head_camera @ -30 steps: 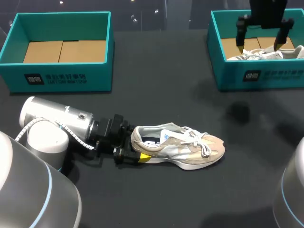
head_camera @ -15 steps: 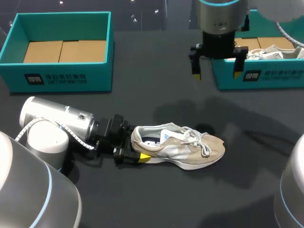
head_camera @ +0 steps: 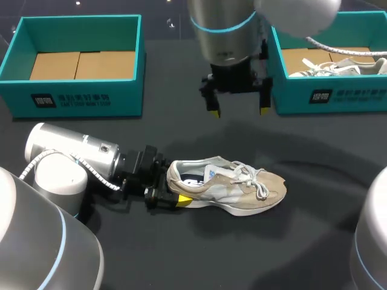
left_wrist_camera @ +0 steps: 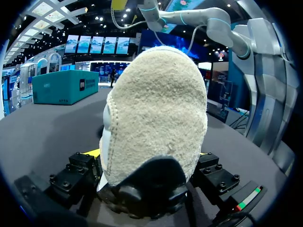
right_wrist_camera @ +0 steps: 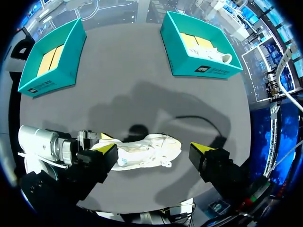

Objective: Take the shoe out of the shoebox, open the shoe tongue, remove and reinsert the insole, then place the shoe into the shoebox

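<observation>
Now, head view: the shoe lies on its sole on the dark worktop, at about 6 o'clock from the worktop's centre, with its toe to 3 o'clock and its heel to 9 o'clock. The upper is beige and grey, the white laces are tied, and the mouth is open upward. The left arm comes in low from 9 o'clock and lies nearly flat over the worktop. The left claw is pinching the shoe at the heel, one yellow tip showing against the heel's near side. In the left wrist view the fuzzy heel counter fills the space between the two fingers, which press on it from both sides; only slivers of yellow show at either flank. The right arm reaches past the middle and hangs above the worktop at 12 o'clock from the shoe. The right claw points straight down, fingers spread wide, nothing between them, well clear of the shoe. In the right wrist view the shoe sits under this claw, between the lines of its two yellow tips but far below them. The left shoebox, teal, stands at 10 o'clock with only its cardboard floor showing. The right shoebox, also teal, stands at 2 o'clock and holds a second shoe, pale with white laces, lying against its 6 o'clock side.
</observation>
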{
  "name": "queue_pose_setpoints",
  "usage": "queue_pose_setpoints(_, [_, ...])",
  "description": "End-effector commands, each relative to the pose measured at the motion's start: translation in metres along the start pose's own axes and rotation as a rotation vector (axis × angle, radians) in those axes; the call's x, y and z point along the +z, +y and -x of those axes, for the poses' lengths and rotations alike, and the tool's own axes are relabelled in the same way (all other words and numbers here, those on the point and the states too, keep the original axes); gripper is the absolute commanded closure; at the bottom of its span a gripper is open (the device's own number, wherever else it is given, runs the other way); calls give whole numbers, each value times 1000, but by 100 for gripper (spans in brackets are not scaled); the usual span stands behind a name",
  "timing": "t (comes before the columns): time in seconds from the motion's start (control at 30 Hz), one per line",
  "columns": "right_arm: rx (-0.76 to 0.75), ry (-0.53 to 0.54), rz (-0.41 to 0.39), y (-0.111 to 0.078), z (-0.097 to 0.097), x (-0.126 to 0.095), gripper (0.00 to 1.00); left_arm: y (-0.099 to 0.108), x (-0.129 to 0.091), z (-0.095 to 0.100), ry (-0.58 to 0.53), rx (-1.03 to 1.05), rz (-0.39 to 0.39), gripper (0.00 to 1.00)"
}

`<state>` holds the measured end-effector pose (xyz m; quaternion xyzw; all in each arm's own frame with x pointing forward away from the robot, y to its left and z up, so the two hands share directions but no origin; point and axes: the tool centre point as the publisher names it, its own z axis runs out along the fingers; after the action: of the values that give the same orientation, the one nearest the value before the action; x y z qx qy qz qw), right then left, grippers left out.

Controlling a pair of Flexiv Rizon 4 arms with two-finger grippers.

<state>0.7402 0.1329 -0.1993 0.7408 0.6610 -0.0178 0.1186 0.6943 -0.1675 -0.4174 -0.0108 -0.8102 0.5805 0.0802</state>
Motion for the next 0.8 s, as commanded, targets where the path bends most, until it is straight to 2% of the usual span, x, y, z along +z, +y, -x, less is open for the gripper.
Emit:
queue_pose_setpoints(0.03, [8, -126, 3, -13, -32, 8, 0, 1, 2, -1, -1, 0, 0, 100])
queue_pose_setpoints(0.47, [35, -134, -3, -57, -71, 18, 0, 1, 2, -1, -1, 0, 0, 100])
queue_pose_setpoints(0.8, [36, -153, 17, -86, -82, 36, 0, 1, 2, -1, -1, 0, 0, 100])
